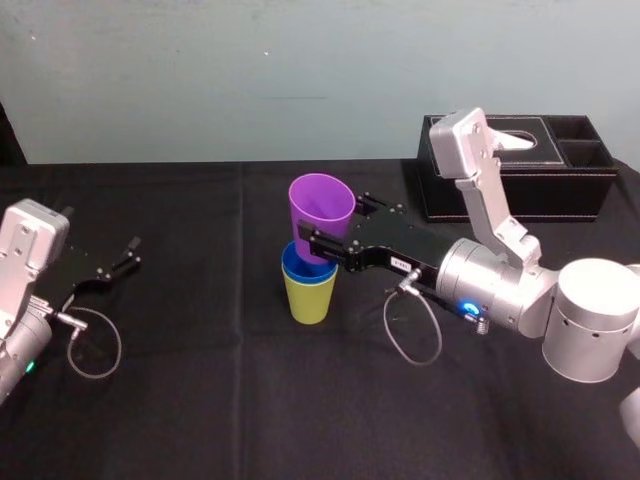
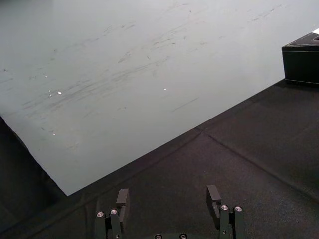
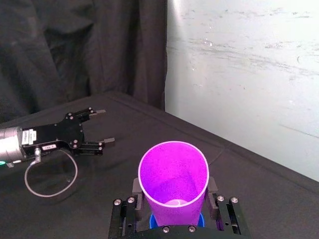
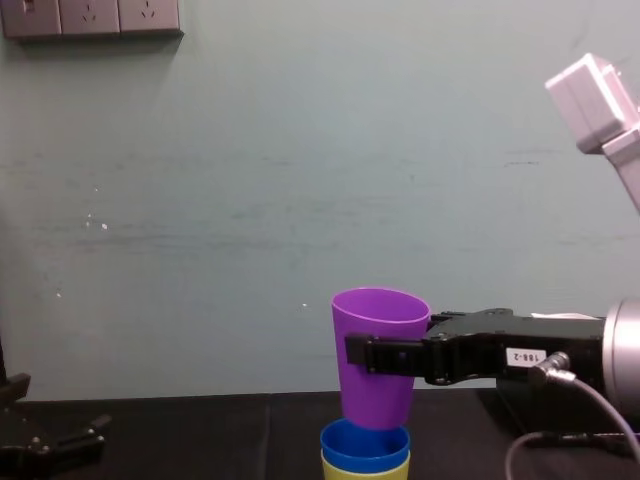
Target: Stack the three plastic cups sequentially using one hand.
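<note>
The purple cup (image 1: 321, 212) hangs slightly tilted, and my right gripper (image 1: 336, 224) is shut on its lower half, one finger on each side. Its base sits at the mouth of the blue cup (image 1: 296, 268), which is nested in the yellow-green cup (image 1: 310, 300) standing on the black table. From the chest, the purple cup (image 4: 378, 345) is just above the blue cup (image 4: 365, 443) and the yellow-green cup (image 4: 366, 469). The right wrist view looks into the purple cup (image 3: 173, 172) between the fingers (image 3: 137, 187). My left gripper (image 1: 126, 259) rests open at the left, apart from the cups.
A black tissue box (image 1: 520, 175) stands at the back right, behind my right arm. A grey cable loop (image 1: 412, 330) hangs under the right wrist. The wall runs close behind the table's far edge. Bare black cloth lies between the cups and the left gripper.
</note>
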